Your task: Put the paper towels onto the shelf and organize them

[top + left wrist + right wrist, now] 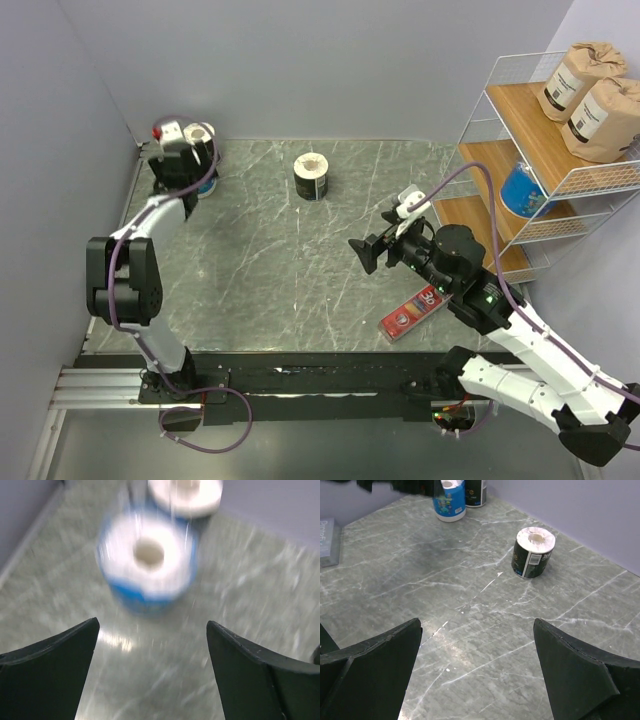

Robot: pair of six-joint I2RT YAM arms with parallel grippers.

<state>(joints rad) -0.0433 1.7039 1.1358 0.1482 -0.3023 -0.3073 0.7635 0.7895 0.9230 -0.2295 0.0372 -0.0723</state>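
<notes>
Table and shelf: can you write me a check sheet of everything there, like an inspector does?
Surface: grey marbled table; no spills seen.
Job's things: shelved blue roll on the middle tier of the shelf; lone black roll standing mid-table; corner blue roll and corner black roll side by side at the far left.
Clutter: flat red box by the right arm; grey box at the left of the table; two brown paper bags on the top tier of the shelf.
Grippers: left gripper open, empty, just short of the corner blue roll; right gripper open, empty, over bare table.
Cables: purple cables along both arms; no snag seen.
Surroundings: plain grey-blue walls; nothing else seen.
</notes>
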